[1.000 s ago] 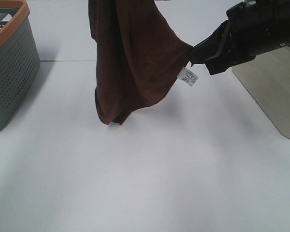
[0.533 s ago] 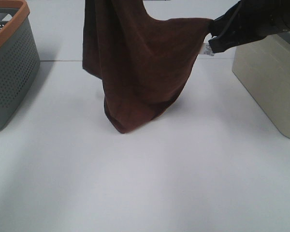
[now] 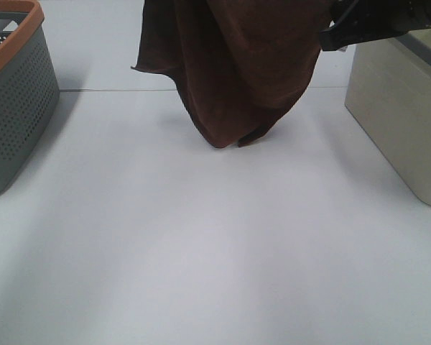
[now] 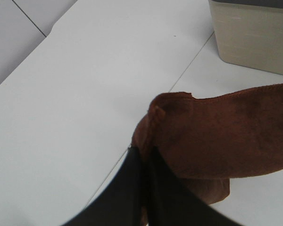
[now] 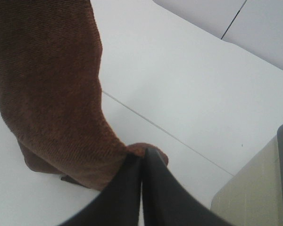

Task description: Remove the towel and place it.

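White tabletop (image 3: 201, 251), seam across the far part.

1. Towel (image 3: 237, 72): reddish-brown, hung up by two corners over the far middle. I cannot tell whether its low fold touches the surface.
2. Left gripper (image 4: 144, 155): pinching one corner.
3. Right gripper (image 5: 142, 157): pinching the other.
4. Grey perforated basket (image 3: 21, 93), orange rim, left; beige bin (image 3: 395, 122), right.

Handling, my judgement: level the corners, spread them, lower onto bare table, then release.
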{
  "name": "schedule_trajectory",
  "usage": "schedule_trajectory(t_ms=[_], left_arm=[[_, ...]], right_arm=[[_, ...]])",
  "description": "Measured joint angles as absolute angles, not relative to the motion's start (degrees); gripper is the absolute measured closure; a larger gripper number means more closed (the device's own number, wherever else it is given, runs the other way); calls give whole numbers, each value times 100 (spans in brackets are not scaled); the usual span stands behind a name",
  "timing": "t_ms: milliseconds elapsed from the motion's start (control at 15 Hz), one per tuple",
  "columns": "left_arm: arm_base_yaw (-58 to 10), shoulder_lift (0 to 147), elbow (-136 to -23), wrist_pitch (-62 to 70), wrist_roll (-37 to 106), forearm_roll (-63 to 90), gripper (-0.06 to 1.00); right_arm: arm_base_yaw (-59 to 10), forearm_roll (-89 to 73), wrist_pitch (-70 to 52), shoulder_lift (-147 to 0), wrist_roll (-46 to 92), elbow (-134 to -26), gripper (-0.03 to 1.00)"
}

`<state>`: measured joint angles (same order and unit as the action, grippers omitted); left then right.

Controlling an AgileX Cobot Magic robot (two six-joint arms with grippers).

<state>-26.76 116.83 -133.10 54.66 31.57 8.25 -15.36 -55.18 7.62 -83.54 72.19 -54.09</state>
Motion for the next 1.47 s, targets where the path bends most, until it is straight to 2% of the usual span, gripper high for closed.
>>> schedule_trajectory(t_ms=[400,467,667,933,1133,1467], left_arm=[[-2315,12238,-13310,4612,3105,877,94],[-2206,12427,-13304,3873,3111,985,94],[-2200,12748,-13304,2888,3203,1026,94],[-2194,13035,-13304,2137,3203,1031,94],[-2194,13104,-13304,3220,3249,1049,94],[-2194,13138,-13304,5930,3833,1461,94]], right_arm=[[-1536,-5449,819,-9414,7196,-6578,97],[-1536,-5254,859,-9941,7196,-7271,97],[-1536,-4956,1008,-10634,7196,-8222,97],[-1536,-4469,1599,-11173,7236,-8938,97],[-1415,-5208,985,-11276,7248,-8829,97],[-1415,-5541,160,-10943,7294,-7712,97]])
